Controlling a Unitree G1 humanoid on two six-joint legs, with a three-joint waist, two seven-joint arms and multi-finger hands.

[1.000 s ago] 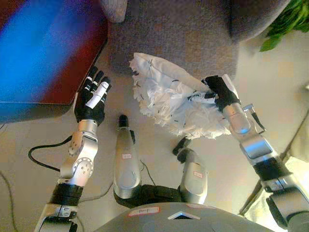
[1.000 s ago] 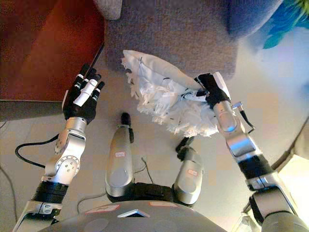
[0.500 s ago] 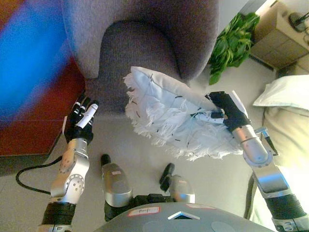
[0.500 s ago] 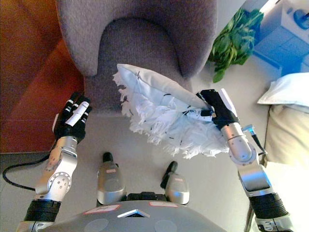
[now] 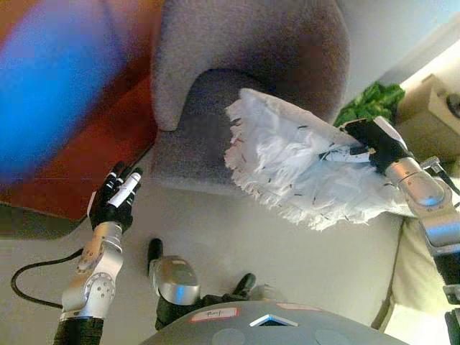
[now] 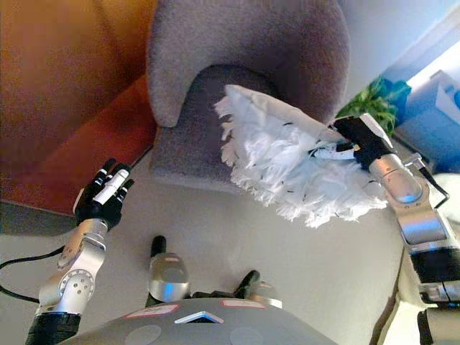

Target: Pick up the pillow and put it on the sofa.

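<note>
One fringed white pillow (image 5: 309,169), one grey armchair (image 5: 244,79).
Pinched at its corner by right hand (image 5: 374,140); left hand (image 5: 115,201) spread.

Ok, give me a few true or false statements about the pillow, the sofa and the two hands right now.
1. The right hand grips the white fringed pillow. True.
2. The pillow lies flat on the floor. False: it is held in the air, partly over the grey sofa seat.
3. The left hand also holds the pillow. False: it is open and empty.
4. A green plant stands beside the sofa. True.
</note>
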